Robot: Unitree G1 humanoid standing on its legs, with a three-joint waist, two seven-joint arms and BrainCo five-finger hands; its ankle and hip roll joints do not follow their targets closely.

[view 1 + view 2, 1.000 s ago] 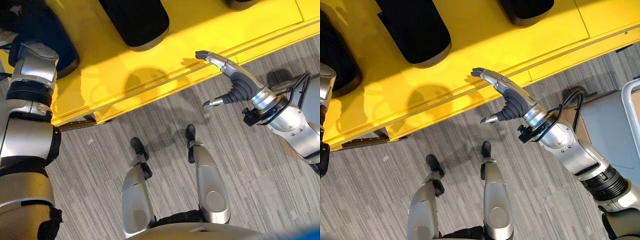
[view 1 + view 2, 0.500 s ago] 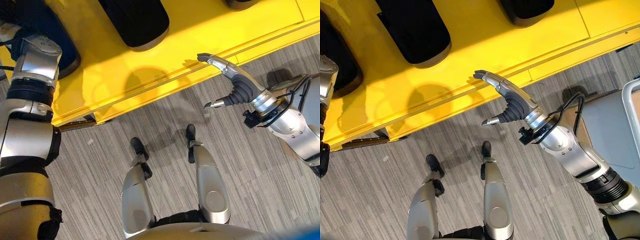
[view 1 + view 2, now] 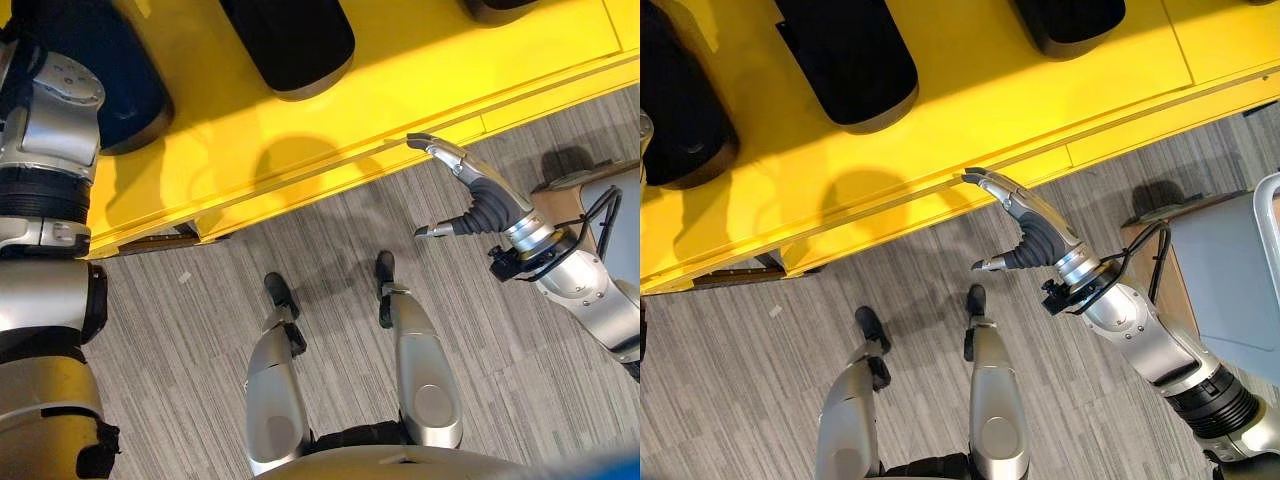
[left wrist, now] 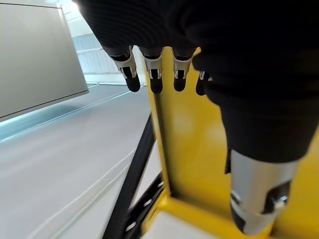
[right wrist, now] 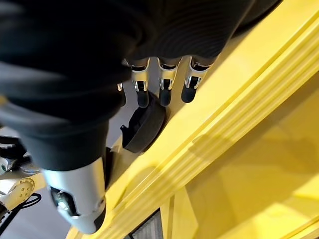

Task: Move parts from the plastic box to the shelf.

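Fingers on the right hand (image 3: 478, 192) are stretched out nearly straight, with the thumb sticking out apart from them, and they hold nothing. The fingertips (image 3: 415, 139) are up by the front edge of the yellow shelf (image 3: 400, 70), just beside it; I cannot tell if they touch it. In the right wrist view the same fingers (image 5: 162, 87) hang side by side in a row, silver with dark tips, over the long ridges that run along the shelf's edge. The left hand (image 4: 159, 55) has its fingers side by side too, straight and loose, with nothing in them, close to a yellow corner of the shelf and a dark metal bar (image 4: 130, 186). The shelf is smooth and shiny and bright yellow. Three black parts lie on it: one big rounded part (image 3: 290, 40) in the middle, one dark part (image 3: 120, 85) next to the left arm, and one more part (image 3: 1070, 20) at the top edge. They look smooth, with rounded ends and a thin pale rim. The floor (image 3: 200, 330) is grey with thin stripes. A grey flat thing with a pale rim (image 3: 1230, 270) sits by the right arm. I can see no writing to read
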